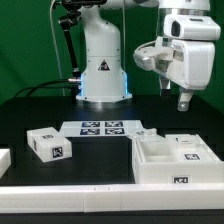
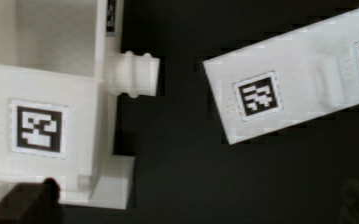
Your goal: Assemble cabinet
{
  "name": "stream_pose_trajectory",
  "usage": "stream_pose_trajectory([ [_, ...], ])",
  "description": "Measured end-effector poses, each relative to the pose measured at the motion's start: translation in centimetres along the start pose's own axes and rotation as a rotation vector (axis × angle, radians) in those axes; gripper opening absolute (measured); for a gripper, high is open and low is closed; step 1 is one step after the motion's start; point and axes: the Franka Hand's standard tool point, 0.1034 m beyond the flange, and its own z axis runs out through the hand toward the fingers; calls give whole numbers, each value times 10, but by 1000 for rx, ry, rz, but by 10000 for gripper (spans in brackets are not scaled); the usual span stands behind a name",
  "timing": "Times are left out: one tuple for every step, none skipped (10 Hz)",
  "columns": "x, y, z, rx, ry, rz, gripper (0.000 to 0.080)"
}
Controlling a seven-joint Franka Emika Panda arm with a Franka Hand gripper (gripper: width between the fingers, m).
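Observation:
The cabinet (image 1: 172, 160), a large white box-shaped body with inner compartments and a tag on its front, lies on the black table at the exterior view's right. My gripper (image 1: 185, 101) hangs well above it, open and empty. In the wrist view the cabinet (image 2: 43, 120) shows as a white tagged face with a ribbed peg (image 2: 137, 75) sticking out of its side. Two dark fingertips show at the picture's edge. Nothing lies between the jaws (image 2: 194, 208).
The marker board (image 1: 100, 128) lies in the table's middle before the robot base (image 1: 103, 70), and another tagged white panel shows in the wrist view (image 2: 300, 85). A small white tagged box part (image 1: 48, 145) sits at the exterior view's left. Another white piece (image 1: 3, 160) is at the far left edge.

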Motion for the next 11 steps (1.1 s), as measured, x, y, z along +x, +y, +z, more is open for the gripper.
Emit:
stream_pose_trajectory([
  [-7,0,1,3,2,-130,796],
  [-15,-2,3,10,2,-198,796],
  [-21,-5,6,18,3,-257,796],
  [-24,-8,8,25,4,-298,796],
  [-26,-13,11,34,5,-322,796],
  [-30,-19,15,47,7,-346,796],
  [-30,-18,15,46,7,-337,796],
  [-30,-18,15,46,7,-337,796],
  [-30,-18,15,46,7,-336,796],
  [-31,-19,16,48,7,-340,796],
  [-32,-24,18,68,8,-372,796],
])
